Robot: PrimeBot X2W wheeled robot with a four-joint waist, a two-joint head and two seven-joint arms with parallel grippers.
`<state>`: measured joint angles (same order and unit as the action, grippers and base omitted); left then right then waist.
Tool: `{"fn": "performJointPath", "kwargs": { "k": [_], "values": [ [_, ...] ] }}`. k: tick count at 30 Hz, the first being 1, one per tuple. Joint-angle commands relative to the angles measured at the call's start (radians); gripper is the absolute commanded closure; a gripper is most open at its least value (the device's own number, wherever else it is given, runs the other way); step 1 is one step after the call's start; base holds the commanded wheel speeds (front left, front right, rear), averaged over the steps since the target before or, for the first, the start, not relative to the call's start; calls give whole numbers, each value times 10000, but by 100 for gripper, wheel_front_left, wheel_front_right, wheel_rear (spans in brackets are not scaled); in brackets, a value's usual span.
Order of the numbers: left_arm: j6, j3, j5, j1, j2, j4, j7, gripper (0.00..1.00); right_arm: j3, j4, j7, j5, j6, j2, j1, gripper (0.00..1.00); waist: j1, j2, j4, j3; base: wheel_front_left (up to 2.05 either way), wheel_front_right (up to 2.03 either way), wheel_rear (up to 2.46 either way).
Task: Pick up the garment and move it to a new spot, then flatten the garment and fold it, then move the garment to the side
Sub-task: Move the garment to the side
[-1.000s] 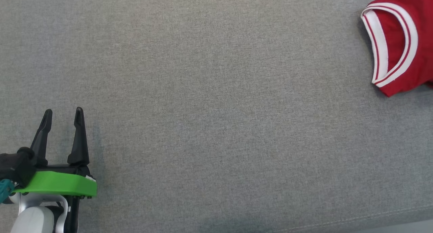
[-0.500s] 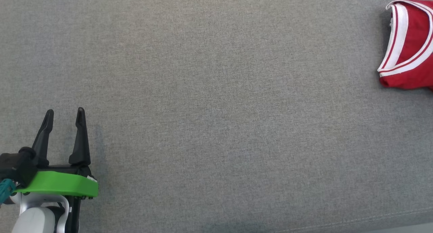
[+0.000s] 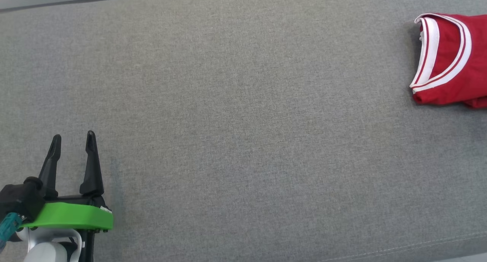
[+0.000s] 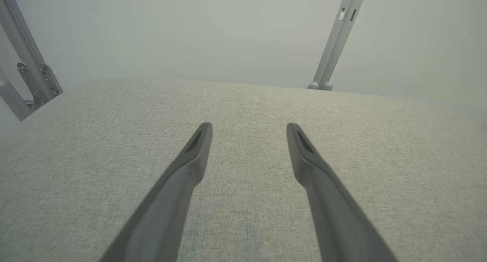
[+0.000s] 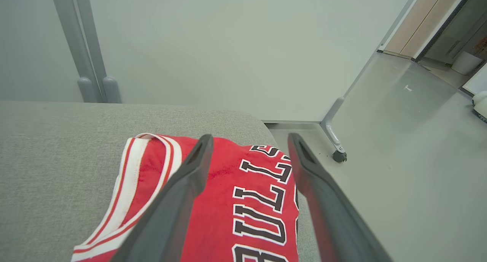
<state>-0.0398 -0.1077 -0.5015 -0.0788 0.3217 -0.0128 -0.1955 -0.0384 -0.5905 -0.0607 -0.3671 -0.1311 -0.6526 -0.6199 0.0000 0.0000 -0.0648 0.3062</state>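
The garment (image 3: 451, 60) is a folded red jersey with white-and-red trim, lying at the far right of the grey fabric table (image 3: 243, 140). In the right wrist view the garment (image 5: 251, 201) shows black-and-white lettering and lies near the table's right edge. My right gripper (image 5: 247, 138) hangs above it, open, with nothing between its fingers. At the lower left of the head view my left gripper (image 3: 73, 136) rests over bare table, open and empty. The left gripper (image 4: 249, 126) stands the same way in its own wrist view.
Grey metal frame posts (image 4: 336, 41) stand past the table's far edge, in front of a pale wall. Beyond the table's right edge lies grey floor with a caster foot (image 5: 338, 155).
The right gripper has opened and let go of the garment, which now lies flatter on the table. The head camera has shifted, showing the table's far edge.
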Motion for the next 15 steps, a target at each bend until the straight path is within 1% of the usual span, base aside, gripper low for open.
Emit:
{"fn": "performJointPath", "kwargs": {
  "k": [1,2,4,6,8,12,15],
  "values": [
    [-17,-3,-68,159,-46,-75,-94,0,8,255,-280,-164,7,-8,432,0,0,0,101,-468,0,0,0],
    [-17,-20,-51,219,-67,-125,-110,0,-12,576,-529,-194,7,63,754,0,0,0,149,-633,0,0,0],
    [18,-84,-77,361,-143,-224,-188,0,-16,1174,-726,-397,6,348,1569,0,0,0,286,-968,0,0,0],
    [22,-80,-97,490,-178,-331,-249,0,-22,1949,-866,-454,7,538,2373,0,0,0,412,-1253,0,0,0],
    [31,-118,-80,618,-231,-456,-304,0,-127,2664,-1003,-389,6,875,3220,0,0,0,567,-1529,0,0,0],
    [136,-328,33,764,-321,-737,-393,0,-431,3850,-1343,58,6,1778,4696,0,0,0,968,-1936,0,0,0],
    [141,-395,100,743,-421,-1041,-476,0,-528,4438,-1541,502,6,2561,5583,0,0,0,1293,-2134,0,0,0]
  ]
}}
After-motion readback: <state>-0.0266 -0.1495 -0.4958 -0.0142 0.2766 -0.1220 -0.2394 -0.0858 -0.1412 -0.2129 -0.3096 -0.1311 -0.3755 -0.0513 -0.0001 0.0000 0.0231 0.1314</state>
